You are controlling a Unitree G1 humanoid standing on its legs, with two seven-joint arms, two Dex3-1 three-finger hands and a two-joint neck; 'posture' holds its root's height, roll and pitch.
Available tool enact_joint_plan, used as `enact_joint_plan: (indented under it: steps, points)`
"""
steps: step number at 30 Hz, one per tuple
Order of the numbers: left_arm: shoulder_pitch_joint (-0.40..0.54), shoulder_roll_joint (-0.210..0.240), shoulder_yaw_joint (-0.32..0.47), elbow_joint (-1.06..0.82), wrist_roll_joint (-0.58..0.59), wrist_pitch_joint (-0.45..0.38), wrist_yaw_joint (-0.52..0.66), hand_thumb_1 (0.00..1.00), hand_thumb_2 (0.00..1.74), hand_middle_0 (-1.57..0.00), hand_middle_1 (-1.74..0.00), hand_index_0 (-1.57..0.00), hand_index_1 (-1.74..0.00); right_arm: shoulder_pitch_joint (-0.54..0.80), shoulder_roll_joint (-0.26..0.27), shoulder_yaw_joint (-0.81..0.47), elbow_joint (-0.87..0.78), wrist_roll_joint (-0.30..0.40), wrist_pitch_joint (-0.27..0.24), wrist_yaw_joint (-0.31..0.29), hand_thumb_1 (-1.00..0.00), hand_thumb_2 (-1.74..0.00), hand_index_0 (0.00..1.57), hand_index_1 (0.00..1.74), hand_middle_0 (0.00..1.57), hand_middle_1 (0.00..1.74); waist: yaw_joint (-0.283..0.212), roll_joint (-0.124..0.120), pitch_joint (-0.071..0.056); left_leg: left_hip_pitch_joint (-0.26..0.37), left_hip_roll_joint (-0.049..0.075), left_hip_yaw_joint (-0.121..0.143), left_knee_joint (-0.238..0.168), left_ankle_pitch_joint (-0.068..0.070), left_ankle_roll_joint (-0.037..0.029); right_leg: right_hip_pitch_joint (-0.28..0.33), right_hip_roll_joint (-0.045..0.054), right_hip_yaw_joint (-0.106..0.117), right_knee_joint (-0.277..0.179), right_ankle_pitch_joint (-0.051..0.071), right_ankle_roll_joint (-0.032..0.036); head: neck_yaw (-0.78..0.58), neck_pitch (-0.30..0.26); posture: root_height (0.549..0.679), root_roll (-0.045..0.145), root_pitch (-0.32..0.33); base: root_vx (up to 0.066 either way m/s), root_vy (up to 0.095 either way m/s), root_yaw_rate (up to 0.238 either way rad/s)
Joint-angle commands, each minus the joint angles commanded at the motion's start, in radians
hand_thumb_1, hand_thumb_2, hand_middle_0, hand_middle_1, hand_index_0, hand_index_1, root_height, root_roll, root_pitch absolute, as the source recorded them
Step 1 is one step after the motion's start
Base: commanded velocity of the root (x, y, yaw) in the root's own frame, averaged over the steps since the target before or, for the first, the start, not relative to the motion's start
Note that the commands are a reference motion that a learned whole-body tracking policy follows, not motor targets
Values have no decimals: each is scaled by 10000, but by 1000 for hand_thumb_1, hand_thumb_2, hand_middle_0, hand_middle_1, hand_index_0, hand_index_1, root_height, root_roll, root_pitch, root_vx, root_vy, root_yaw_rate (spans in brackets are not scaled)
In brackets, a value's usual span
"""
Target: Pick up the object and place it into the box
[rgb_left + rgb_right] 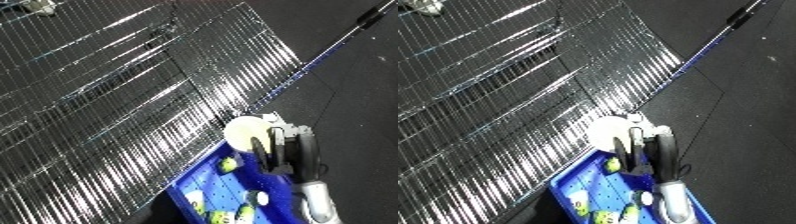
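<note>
- Left eye view: the right hand (282,149), at lower right of the frame, is curled round a white object (246,132) above the blue bin's (213,187) upper rim.
- Right eye view: the wire rack (505,90) fills the left. Move the object further over the bin's middle before releasing, I judge. The left hand is unseen.

A dark floor (355,100) carries a blue bin (209,192) at the lower edge, pressed against gleaming wire-mesh shelving (133,100); small yellow-green and white items lie inside the bin.
</note>
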Motion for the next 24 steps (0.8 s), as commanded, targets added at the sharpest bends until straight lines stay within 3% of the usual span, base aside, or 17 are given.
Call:
enact_joint_plan:
  steps: [6,11,13,18,20,21,24]
  points:
    - [277,-48,241,-38,-157,-240,-27,1000,1740,-1570,-1740,-1570,-1740,878,-79,-607,237,257,-268,14,-1000,-1740,1570,1740,1570,1740,-395,30,56,205,100,201,-113,-30,12,23,43,128,-34,-17,-21,715,-19,635,69,49,-12,89,-193]
    - [405,-105,333,38,-257,-560,142,1000,1740,-1570,-1740,-1570,-1740,1437,-13,-997,1014,766,-903,157,-1000,-1740,1570,1740,1570,1740,-731,58,106,328,164,385,-221,-55,46,-15,136,224,-125,10,-29,1359,-215,636,69,54,-4,86,-187]
    - [385,-128,297,113,-225,-722,283,1000,1740,-1570,-1740,-1570,-1740,1520,23,-1109,1515,1244,-1232,299,-1000,-1740,1570,1740,1570,1740,-833,86,156,351,155,438,-260,-65,60,-34,178,258,-196,45,-34,1722,-240,636,69,57,-22,58,-116]
    - [164,-121,131,171,-189,-839,637,1000,1740,-1570,-1740,-1570,-1740,1274,-52,-1051,2123,1732,-1236,351,-1000,-1740,1570,1740,1570,1740,-886,200,221,384,77,471,-383,-40,59,-80,231,302,-288,106,-38,2351,-511,636,69,61,-28,46,-58]
    - [121,-125,100,179,-188,-852,697,1000,1740,-1570,-1740,-1570,-1740,1209,-72,-1028,2237,1835,-1217,381,-950,-1653,1492,1653,1492,1653,-889,230,233,391,54,476,-408,-32,57,-84,233,310,-307,120,-40,2449,-626,636,69,61,-23,44,-48]
    - [61,-145,50,202,-199,-875,746,1000,1740,-1570,-1740,-1570,-1740,1089,-107,-981,2453,2037,-1178,501,-850,-1479,1334,1479,1334,1479,-884,297,253,425,8,480,-462,-15,51,-66,216,330,-365,151,-41,2599,-702,637,71,62,-14,43,-50]
    - [-8,-166,-36,250,-250,-911,753,1000,1740,-1570,-1740,-1570,-1740,932,-168,-888,2705,2244,-1098,682,-700,-1218,1099,1218,1099,1218,-868,388,272,473,-47,489,-524,11,40,-32,173,356,-459,200,-45,2682,-736,638,73,61,-10,36,-38]
